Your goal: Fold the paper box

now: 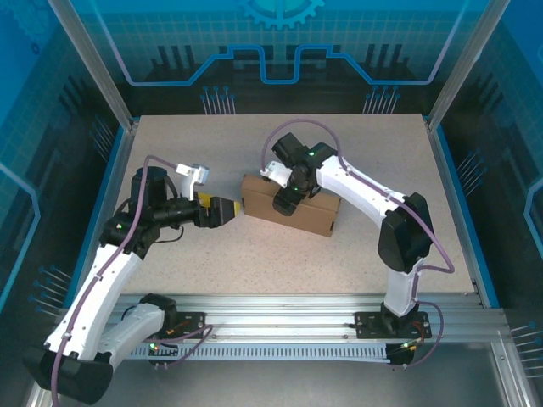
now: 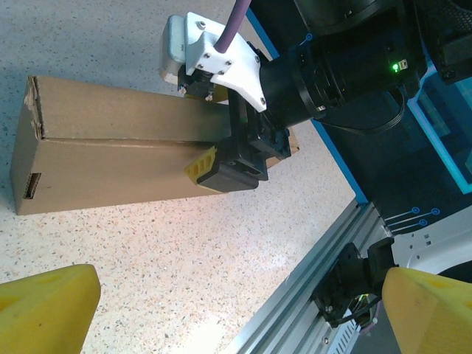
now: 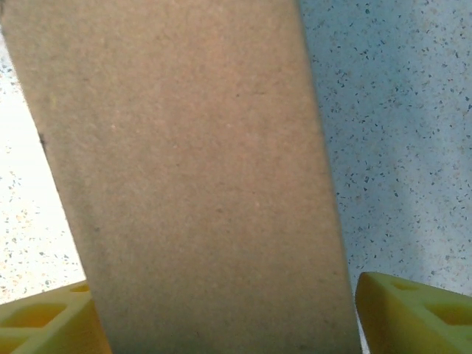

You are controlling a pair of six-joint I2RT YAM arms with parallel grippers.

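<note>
Right gripper (image 3: 221,295) yellow fingers (image 3: 413,317) straddle the paper box (image 3: 184,162) across its short width, jaws apart. A sliver of table (image 3: 398,110) shows between one finger and the box wall; can't tell contact on the other side. Right arm arcs in from the right of the box, wrist pointing down onto its top, around mid-length. Left gripper (image 1: 224,209) lies level, aimed at the box's left end and just short of it, jaws fully spread, nothing between. Box lies flat on the table, lid down, long axis left-right, right end skewed slightly toward the arm bases.
</note>
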